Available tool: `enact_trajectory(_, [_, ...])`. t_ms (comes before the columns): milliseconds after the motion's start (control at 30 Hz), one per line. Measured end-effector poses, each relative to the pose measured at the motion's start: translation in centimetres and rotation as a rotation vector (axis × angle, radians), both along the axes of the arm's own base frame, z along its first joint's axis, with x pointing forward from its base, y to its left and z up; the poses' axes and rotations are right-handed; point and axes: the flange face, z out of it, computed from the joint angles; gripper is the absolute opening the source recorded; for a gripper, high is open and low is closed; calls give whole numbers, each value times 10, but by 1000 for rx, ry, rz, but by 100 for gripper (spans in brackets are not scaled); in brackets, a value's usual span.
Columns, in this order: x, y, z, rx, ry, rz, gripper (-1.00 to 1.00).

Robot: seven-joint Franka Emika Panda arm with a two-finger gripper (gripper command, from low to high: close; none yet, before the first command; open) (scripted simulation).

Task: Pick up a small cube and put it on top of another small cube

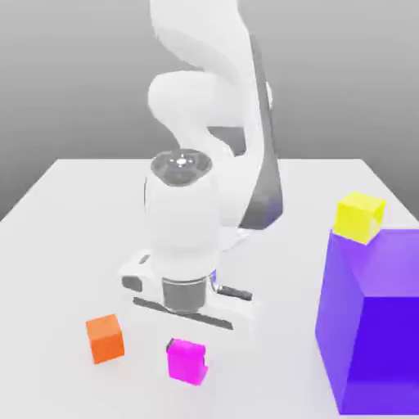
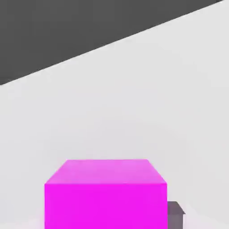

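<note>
Magenta and plain, the small cube point(image 1: 186, 365) sits just in front of the open claw point(image 1: 188, 354), which is not clamped on it, beneath the white hand point(image 1: 192, 308). Whether its underside touches the pale surface point(image 1: 57, 245), I cannot tell. The orange cube point(image 1: 105, 339) lies near, toward the exterior view's left; the yellow cube point(image 1: 358, 217) rests atop the purple block point(image 1: 372, 319), well apart, toward the right.

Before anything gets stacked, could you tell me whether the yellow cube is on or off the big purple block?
On: the yellow cube sits atop the purple block, at its edge.
</note>
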Motion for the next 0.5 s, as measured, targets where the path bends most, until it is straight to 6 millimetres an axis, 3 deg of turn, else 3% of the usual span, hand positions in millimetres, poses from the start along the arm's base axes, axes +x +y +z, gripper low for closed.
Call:
enact_trajectory(67, [16, 35, 31, 13, -21, 129, -100])
enact_trajectory(133, [25, 84, 64, 29, -41, 287, -100])
enact_trajectory(233, [22, 157, 112, 40, -49, 545, -100])
enact_trajectory(300, [24, 164, 142, 41, -51, 639, -100])
enact_trajectory(333, [19, 179, 154, 43, -51, 701, -100])
enact_trajectory(433, [-27, 276, 197, 45, -47, 1021, -100])
enact_trajectory(500, [-58, 314, 228, 28, -35, 1210, -100])
